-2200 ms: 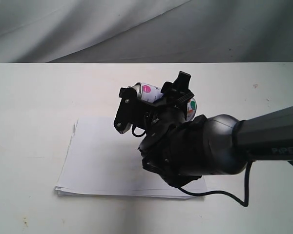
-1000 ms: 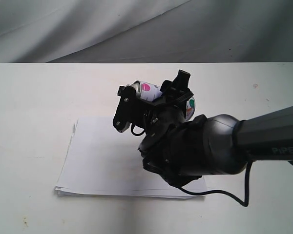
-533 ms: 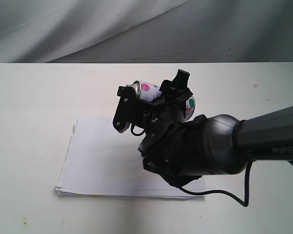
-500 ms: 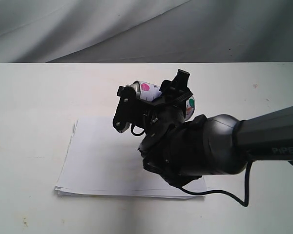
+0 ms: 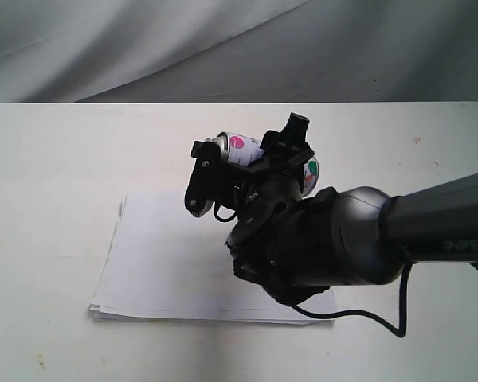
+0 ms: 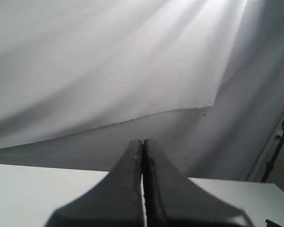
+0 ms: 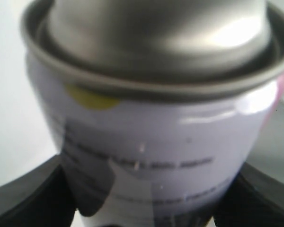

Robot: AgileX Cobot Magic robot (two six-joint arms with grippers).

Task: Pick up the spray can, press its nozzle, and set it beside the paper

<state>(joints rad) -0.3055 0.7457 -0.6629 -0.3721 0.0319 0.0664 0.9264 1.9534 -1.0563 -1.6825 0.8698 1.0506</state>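
Note:
My right gripper [image 5: 259,155] is shut on the spray can [image 5: 240,149], which it holds tilted on its side above the far edge of the paper [image 5: 167,263]. The can shows a pink dot and a green dot on its white label. In the right wrist view the spray can [image 7: 151,137] fills the frame between the two dark fingers [image 7: 28,194], silver rim uppermost; the nozzle is out of view. My left gripper [image 6: 143,146] is shut with nothing in it, away from the can, facing the grey backdrop.
The white table [image 5: 56,167] lies bare to the left and right of the paper. A black cable [image 5: 366,318] trails from the right arm [image 5: 334,239] over the table at the front right. A grey cloth backdrop [image 5: 223,48] hangs behind the table.
The right gripper and the can have stayed in place over the two seconds; the left gripper has moved upward.

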